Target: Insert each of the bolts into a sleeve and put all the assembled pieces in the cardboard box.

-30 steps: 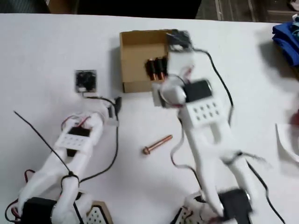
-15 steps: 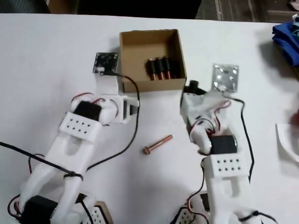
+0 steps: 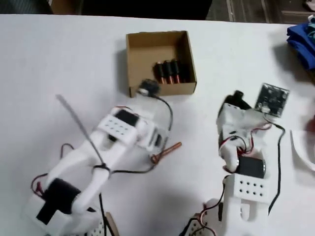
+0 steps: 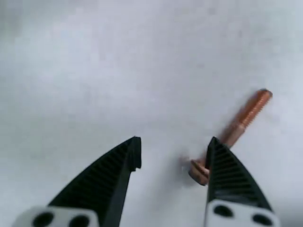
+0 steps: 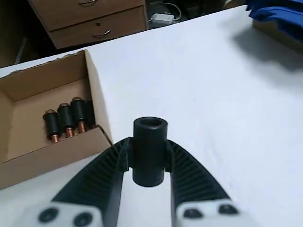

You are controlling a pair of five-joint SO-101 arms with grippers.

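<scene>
Two arms, high view: the left arm (image 3: pixel 118 130) bends over a loose bolt (image 3: pixel 166 152), its front end by the bolt's head. The right arm (image 3: pixel 243 172) is well apart, on the bolt's other side.
Box, high view: an open cardboard box (image 3: pixel 135 54) sits on the white table (image 3: pixel 59 54) beyond both arms. Three assembled pieces (image 3: pixel 167 72) lie side by side inside it.
Bolt, high view: copper-coloured, flat on the table between the arms, near the box but outside it.
Cloth, high view: a blue cloth (image 3: pixel 301 42) lies at the table's far right edge.
Left gripper, left wrist view: the left gripper (image 4: pixel 173 149) is spread wide over the table, holding nothing. The bolt's head lies in the gap, right against one finger, and its shaft angles away past that fingertip.
Right gripper, right wrist view: the right gripper (image 5: pixel 148 146) is clamped on a black sleeve (image 5: pixel 150 130), held upright with its hole facing up.
Background, right wrist view: the box and its three pieces lie beyond the sleeve. Wooden drawers (image 5: pixel 94 19) stand behind the table.
</scene>
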